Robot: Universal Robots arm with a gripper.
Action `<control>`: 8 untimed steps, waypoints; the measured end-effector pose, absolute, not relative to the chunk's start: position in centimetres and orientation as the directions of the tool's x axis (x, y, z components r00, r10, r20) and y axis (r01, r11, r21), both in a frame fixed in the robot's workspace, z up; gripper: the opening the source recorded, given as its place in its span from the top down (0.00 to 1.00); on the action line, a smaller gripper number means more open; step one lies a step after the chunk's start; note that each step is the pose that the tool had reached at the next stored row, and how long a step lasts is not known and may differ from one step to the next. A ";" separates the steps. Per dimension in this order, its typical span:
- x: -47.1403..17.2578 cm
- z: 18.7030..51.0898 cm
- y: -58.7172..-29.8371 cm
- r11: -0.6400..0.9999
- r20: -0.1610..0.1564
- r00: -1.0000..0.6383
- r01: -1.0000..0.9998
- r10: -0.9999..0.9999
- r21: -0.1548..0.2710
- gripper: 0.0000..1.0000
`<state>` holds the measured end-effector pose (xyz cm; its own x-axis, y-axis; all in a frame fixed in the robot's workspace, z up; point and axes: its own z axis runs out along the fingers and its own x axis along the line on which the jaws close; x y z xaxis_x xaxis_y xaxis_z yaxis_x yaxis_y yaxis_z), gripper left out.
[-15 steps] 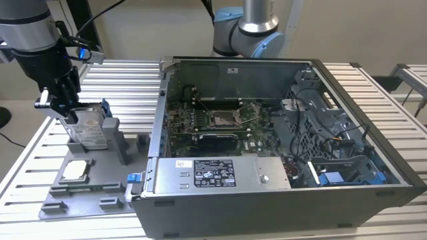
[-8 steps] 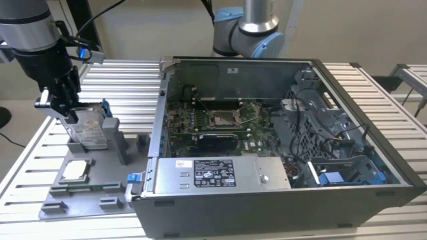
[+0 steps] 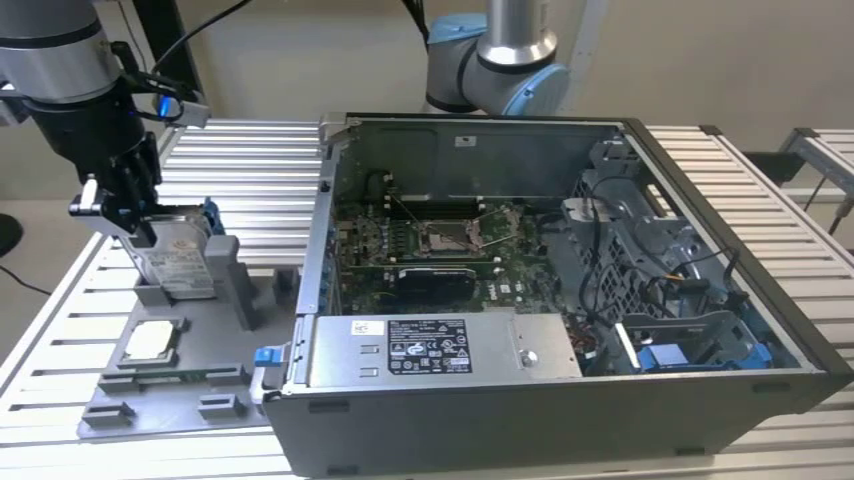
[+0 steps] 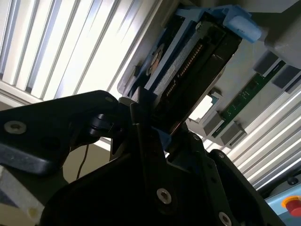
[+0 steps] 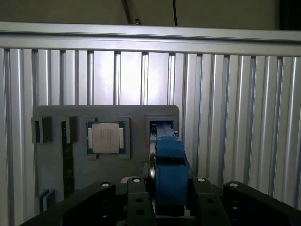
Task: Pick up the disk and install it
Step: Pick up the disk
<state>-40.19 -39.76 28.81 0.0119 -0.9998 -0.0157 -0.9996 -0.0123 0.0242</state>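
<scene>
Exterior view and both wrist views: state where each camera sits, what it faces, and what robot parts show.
Exterior view: off the arm, raised, looking down on the open computer case and parts tray; arm and gripper show.
First wrist view: on the wrist, facing down onto the tray and CPU chip; gripper body shows.
Second wrist view: on the wrist, slanting along the gripper.
All three share the disk.
</scene>
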 end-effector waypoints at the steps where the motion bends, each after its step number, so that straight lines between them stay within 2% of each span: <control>1: -40.2 28.8 -39.8 -0.012 -0.016 0.012 -1.000 -1.000 0.024 1.00; 8: -40.2 29.5 -39.8 -0.012 -0.016 0.012 -1.000 -1.000 0.024 1.00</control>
